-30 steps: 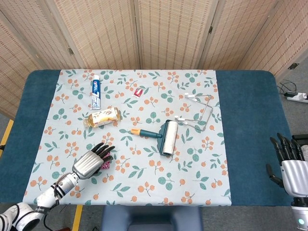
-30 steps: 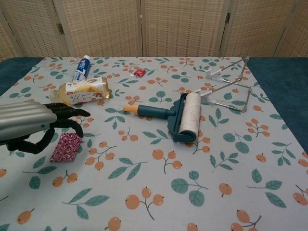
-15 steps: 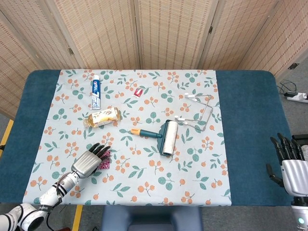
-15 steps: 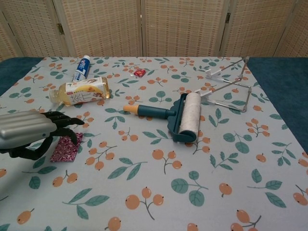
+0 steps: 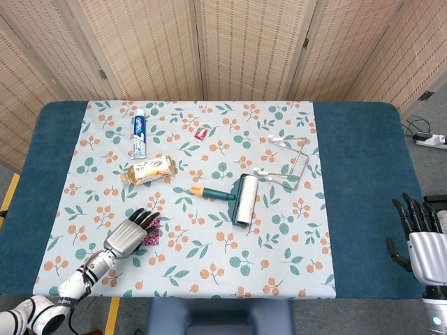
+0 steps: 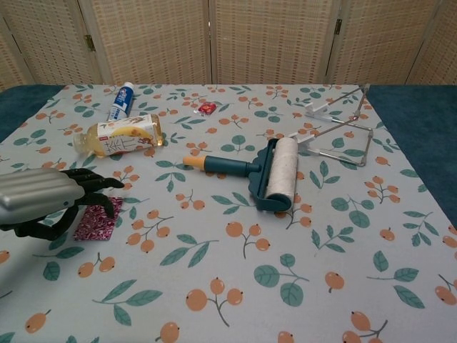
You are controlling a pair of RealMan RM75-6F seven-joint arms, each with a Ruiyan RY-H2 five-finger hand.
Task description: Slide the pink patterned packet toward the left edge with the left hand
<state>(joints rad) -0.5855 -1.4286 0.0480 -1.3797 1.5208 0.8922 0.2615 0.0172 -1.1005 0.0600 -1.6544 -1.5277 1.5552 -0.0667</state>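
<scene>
The pink patterned packet [image 6: 98, 218] [image 5: 153, 234] lies flat on the floral cloth at the near left. My left hand [image 6: 50, 196] [image 5: 129, 232] lies over its left part, dark fingers curved down onto it; whether the fingertips press the packet is hard to tell. Much of the packet shows to the right of the fingers. My right hand [image 5: 418, 241] hangs off the table's right edge with fingers spread and nothing in it; the chest view does not show it.
A lint roller [image 6: 268, 171] lies mid-table. A drink bottle [image 6: 118, 136] and a toothpaste tube [image 6: 121, 100] lie at the far left, a small red packet [image 6: 206, 108] further back, and a wire stand [image 6: 343, 128] at the far right.
My left hand has drawn back toward the near left, and the packet has stayed where it was.
</scene>
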